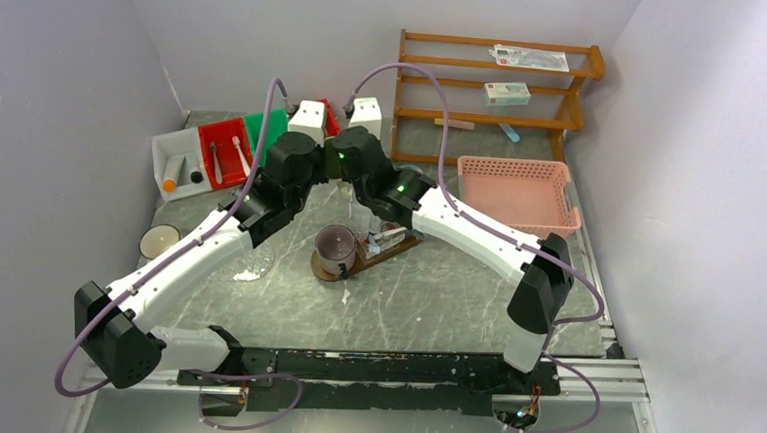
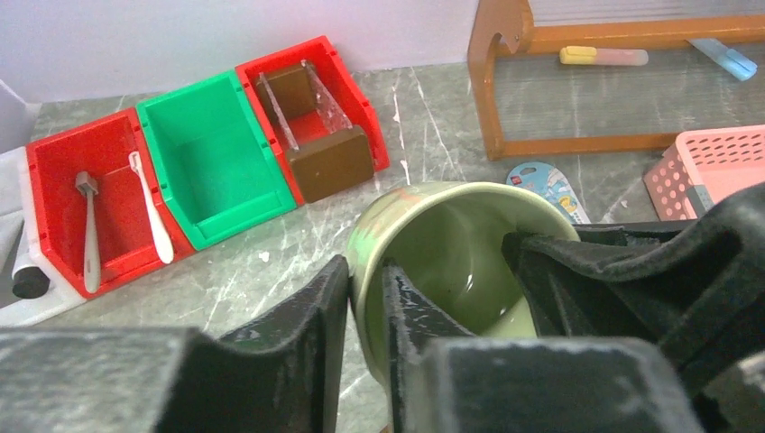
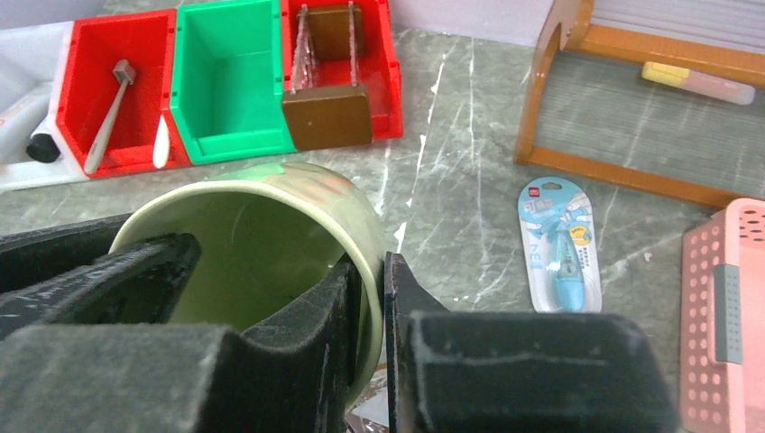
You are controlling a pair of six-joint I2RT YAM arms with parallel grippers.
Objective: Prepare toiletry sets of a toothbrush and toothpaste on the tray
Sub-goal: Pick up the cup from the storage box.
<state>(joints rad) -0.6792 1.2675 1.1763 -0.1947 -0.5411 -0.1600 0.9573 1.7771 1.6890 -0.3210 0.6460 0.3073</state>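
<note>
The mug (image 3: 244, 244) — pale green, glazed, likely hard, slick and easy to chip — is pinched at its rim by the left gripper (image 2: 365, 305) and the right gripper (image 3: 372, 302), each with one finger inside and one outside. It is in front of the coloured bins (image 3: 225, 81), apart from the tray (image 1: 398, 248) — a deeper hold on the wall looks safest.

In top view arms (image 1: 294, 174) hide the mug (image 2: 451, 262); wrist views cut off mug base, basket (image 3: 722, 316) at right edge, white bin (image 2: 36, 307) at left edge
</note>
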